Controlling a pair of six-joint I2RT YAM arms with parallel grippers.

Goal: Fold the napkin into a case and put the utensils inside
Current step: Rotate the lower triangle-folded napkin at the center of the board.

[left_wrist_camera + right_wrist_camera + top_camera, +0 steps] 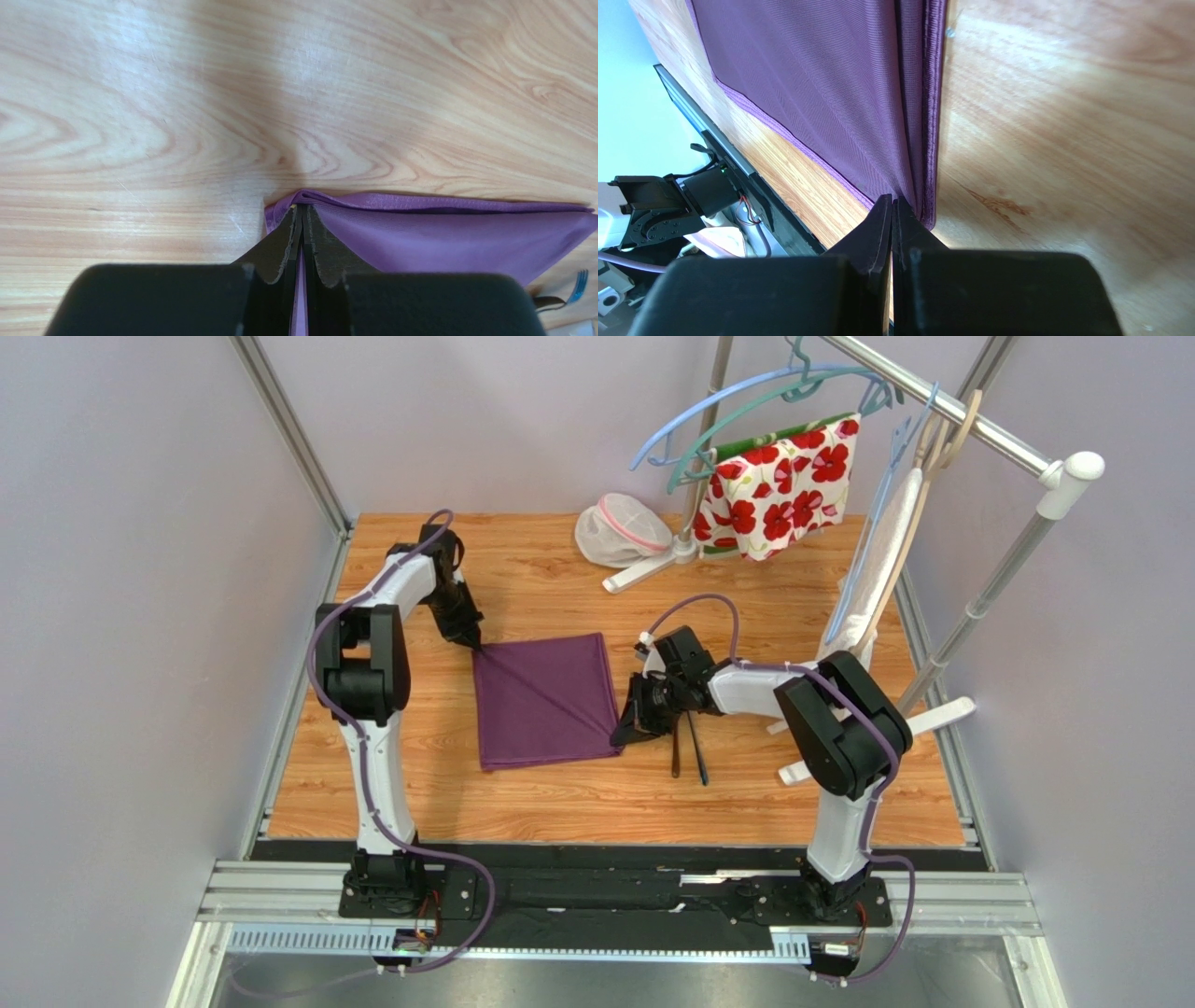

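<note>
On the wooden table (561, 574), left gripper (302, 210) and right gripper (892, 203) pinch napkin (540, 700) corners.

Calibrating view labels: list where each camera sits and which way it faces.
Top external: above and behind the robot, looking down at the table; left arm and right arm show.
Left wrist: behind left gripper, facing a napkin corner; its fingers show.
Right wrist: behind right gripper, facing along the napkin edge; its fingers show.
All three share the napkin.

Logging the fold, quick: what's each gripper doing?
Left gripper: shut on the napkin corner.
Right gripper: shut at the napkin's edge; grip on cloth cannot be told.
</note>
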